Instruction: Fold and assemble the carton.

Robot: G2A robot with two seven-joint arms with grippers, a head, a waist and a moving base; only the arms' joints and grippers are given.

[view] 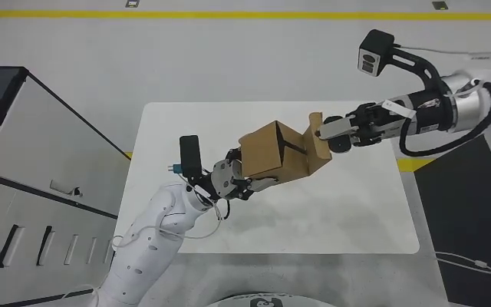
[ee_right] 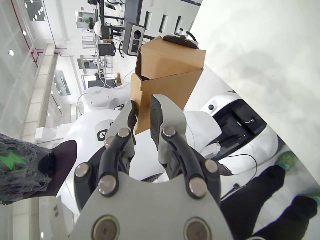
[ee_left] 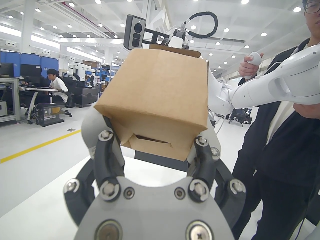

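A brown carton (view: 276,150) is held up over the white table (view: 345,219) between both arms. My left gripper (view: 249,182) is shut on the carton's closed end, with one finger (ee_left: 91,126) on each side of the carton (ee_left: 160,93). A tucked flap with a slot faces the left wrist camera. At the opposite, open end, my right gripper (view: 328,132) is partly open at an upright flap (view: 315,125). In the right wrist view the dark pads (ee_right: 156,116) stand apart at that flap (ee_right: 142,111), and the carton body (ee_right: 172,73) extends beyond it.
A grey cabinet (view: 46,169) stands off the table's left side. Yellow floor lines (view: 245,14) run behind the table. Bare tabletop lies in front of and to the right of the carton.
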